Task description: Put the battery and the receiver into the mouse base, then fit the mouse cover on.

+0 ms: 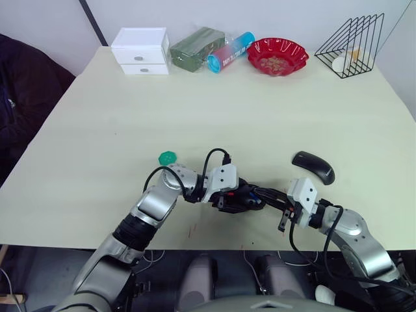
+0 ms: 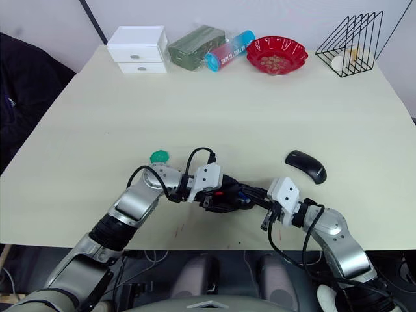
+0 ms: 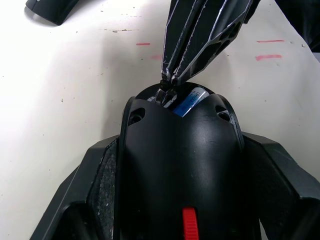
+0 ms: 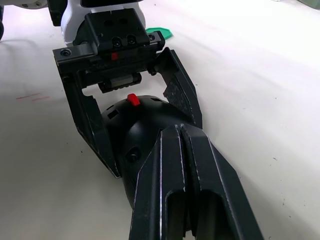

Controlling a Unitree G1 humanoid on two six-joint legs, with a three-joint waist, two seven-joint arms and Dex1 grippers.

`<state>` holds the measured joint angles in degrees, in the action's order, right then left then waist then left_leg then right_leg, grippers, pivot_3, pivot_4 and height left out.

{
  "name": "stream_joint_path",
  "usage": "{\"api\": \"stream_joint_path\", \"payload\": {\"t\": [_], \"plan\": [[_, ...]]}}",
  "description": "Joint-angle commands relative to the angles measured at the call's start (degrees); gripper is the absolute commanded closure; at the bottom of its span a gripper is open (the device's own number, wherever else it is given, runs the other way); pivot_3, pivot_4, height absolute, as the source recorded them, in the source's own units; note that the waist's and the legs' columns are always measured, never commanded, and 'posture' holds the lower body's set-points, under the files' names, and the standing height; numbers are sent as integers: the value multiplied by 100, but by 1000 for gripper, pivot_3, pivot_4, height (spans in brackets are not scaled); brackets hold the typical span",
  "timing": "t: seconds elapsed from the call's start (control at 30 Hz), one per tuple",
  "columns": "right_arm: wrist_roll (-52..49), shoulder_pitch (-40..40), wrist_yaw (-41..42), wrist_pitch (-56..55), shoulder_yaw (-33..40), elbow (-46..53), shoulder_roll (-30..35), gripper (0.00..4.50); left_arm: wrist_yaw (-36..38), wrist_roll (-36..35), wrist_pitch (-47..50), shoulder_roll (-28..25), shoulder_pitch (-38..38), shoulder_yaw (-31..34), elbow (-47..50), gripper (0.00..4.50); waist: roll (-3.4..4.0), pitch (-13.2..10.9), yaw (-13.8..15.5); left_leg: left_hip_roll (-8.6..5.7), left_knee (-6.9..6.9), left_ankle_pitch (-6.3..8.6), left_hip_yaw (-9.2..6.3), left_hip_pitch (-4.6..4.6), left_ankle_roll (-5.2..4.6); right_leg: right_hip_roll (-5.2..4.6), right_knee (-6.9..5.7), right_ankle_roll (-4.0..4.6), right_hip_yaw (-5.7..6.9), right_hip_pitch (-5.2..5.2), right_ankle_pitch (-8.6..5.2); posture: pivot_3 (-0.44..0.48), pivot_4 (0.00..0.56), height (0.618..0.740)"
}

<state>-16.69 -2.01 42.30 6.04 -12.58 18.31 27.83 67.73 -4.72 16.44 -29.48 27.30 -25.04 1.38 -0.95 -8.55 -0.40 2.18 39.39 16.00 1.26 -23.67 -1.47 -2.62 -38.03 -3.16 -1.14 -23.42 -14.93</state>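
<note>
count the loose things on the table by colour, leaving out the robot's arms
black: 3 - oval black mouse base with red parts, glossy black curved mouse cover, black wire rack
green: 2 - green round disc, green packet
red: 1 - red bowl
white: 2 - white drawer box, white roll or cup in the wire rack
blue: 1 - blue tube
total: 9

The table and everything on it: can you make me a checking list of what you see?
Surface: cream table, small red marks near the front edge.
Job's things: mouse base held by left pincer; battery inside it; mouse cover lies apart; receiver at the right pincer's tips.
Clutter: green disc, white drawers, red bowl, wire rack.
Grippers: right pincer shut, tips in the base.
Cables: black wrist cables.
Surroundings: dark jacket at the left beside the table.
</note>
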Motion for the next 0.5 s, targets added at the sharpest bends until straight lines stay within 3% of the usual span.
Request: {"api": "stream_joint_path", "payload": {"t": [0.03,0.5], "plan": [[46,18,46,-87,99,-11,-1,4431,89,125,67,-49,-97,-209,-90,1531,0,0,0,0,1,0,0,0,0,0,0,0,0,0,0,0,150,740],[112,67,5,-54,119,-162,-128,4431,95,117,84,-52,-99,-208,-63,1531,1,0,0,0,3,0,0,1,0,0,-3,0,-1,1,0,0,150,740]]}}
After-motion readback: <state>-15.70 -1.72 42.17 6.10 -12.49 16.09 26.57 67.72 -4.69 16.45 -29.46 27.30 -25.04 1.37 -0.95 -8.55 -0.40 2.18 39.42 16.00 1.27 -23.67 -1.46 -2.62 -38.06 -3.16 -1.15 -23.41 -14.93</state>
